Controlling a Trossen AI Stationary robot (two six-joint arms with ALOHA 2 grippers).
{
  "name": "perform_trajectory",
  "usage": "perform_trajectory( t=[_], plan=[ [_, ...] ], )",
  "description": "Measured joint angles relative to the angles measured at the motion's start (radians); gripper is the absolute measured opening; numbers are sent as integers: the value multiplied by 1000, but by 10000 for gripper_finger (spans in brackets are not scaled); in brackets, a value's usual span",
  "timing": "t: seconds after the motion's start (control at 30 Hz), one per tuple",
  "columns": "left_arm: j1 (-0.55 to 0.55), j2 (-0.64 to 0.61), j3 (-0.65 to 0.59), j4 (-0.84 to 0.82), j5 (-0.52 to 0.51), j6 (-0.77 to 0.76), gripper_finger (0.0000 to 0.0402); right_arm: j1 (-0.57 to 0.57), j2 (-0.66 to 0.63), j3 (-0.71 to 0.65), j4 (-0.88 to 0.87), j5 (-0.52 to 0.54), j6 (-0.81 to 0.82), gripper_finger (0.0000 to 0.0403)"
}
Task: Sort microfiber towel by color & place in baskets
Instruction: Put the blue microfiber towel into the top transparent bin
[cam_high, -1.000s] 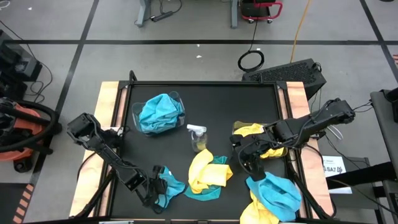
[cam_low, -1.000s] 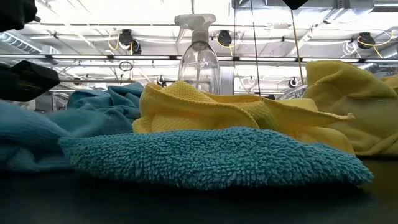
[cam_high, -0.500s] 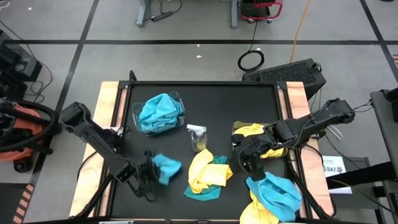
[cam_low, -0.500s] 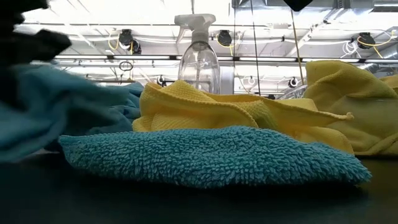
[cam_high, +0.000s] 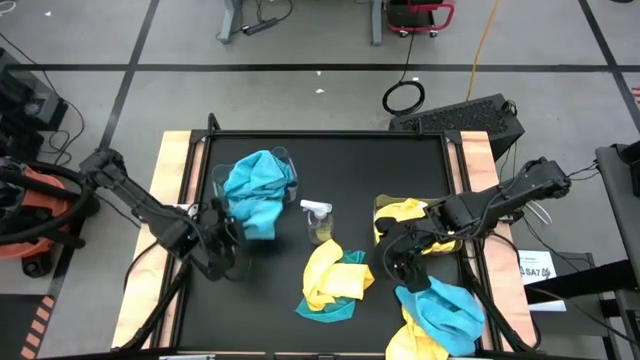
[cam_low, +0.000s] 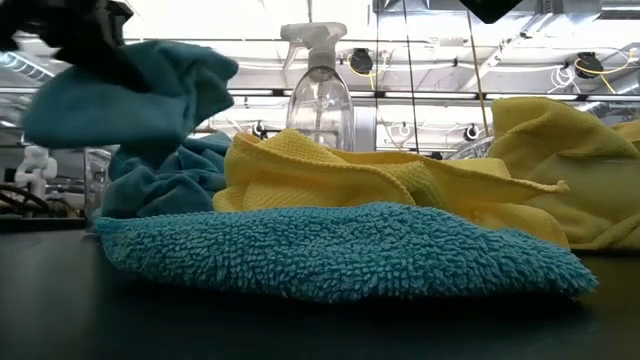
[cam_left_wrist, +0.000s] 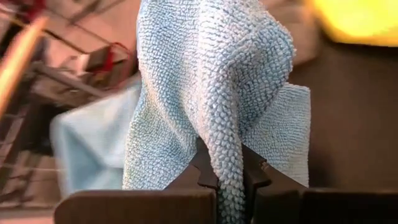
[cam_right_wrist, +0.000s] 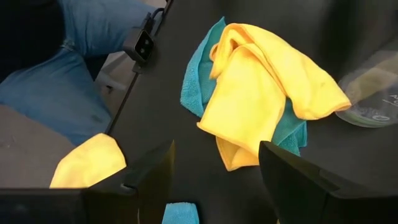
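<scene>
We see a black table top (cam_high: 330, 160) with light wood strips down its sides, on a grey floor with dark lines.

Our left gripper (cam_high: 222, 238) is up off the table on the left side. Its two dark fingers are pinched tight on a soft turquoise blue towel (cam_high: 258, 217). In the left wrist view the blue cloth (cam_left_wrist: 211, 99) bunches up right out of the pinch and hangs loose.

Just past this held towel sits the clear plastic basket with rounded corners (cam_high: 285, 157), near the back left of the table. It already has a heap of blue towels (cam_high: 258, 177) in it. So the basket lies straight ahead of our left fingers, toward the far edge, and our left arm is much the nearer one. We think the next move is a short push forward, then letting go over that heap.

Our right gripper (cam_high: 393, 258) hangs high on the right side with its fingers wide apart and nothing in them. Behind it is the other basket with a bright yellow towel (cam_high: 405, 211) inside. In front of it a yellow towel (cam_right_wrist: 261, 87) lies on top of a blue one (cam_right_wrist: 198, 81). More blue and yellow cloths (cam_high: 440, 310) wait near the front right. A small clear spray bottle (cam_high: 318, 220) stands in the middle.
</scene>
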Motion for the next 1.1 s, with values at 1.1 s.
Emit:
perform_trajectory(
  t=[1.1],
  plan=[
    [842,71,1,247,341,563,18,108,0,0,21,119,18,226]
  ],
)
